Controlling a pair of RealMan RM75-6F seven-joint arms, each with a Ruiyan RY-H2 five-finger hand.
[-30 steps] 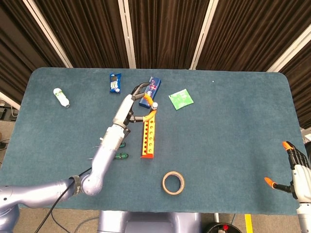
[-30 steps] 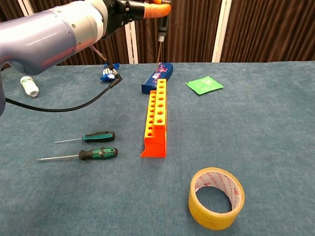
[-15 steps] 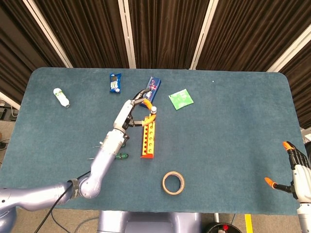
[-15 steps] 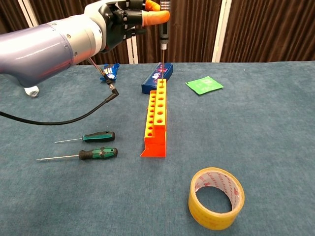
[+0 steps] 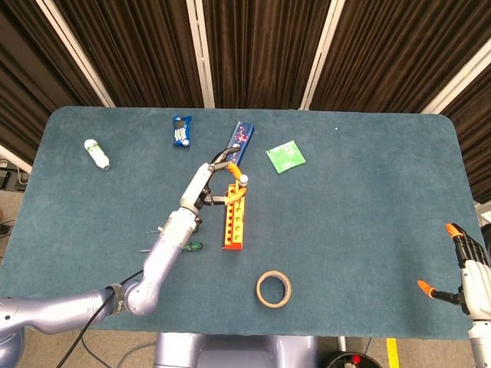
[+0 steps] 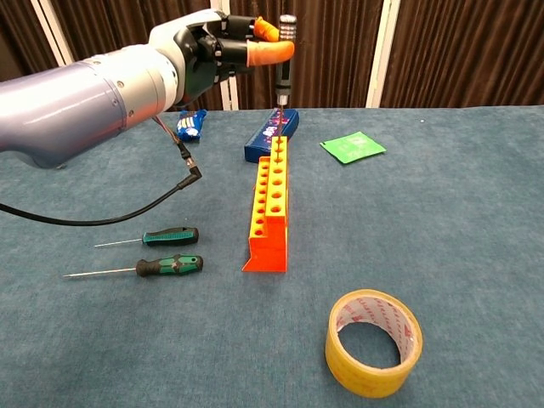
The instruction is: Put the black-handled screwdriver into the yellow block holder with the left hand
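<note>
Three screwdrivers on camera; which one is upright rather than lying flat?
The black-handled screwdriver, pinched by the left hand and hanging tip-down over the yellow block holder's far end. The two green-handled screwdrivers lie flat on the table.

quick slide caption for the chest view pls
Left hand holds the black-handled screwdriver upright above the far end of the yellow block holder.

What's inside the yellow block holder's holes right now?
Every hole of the yellow block holder that shows looks empty. The black-handled screwdriver, in the left hand, reaches the far end; whether its tip has entered is unclear.
</note>
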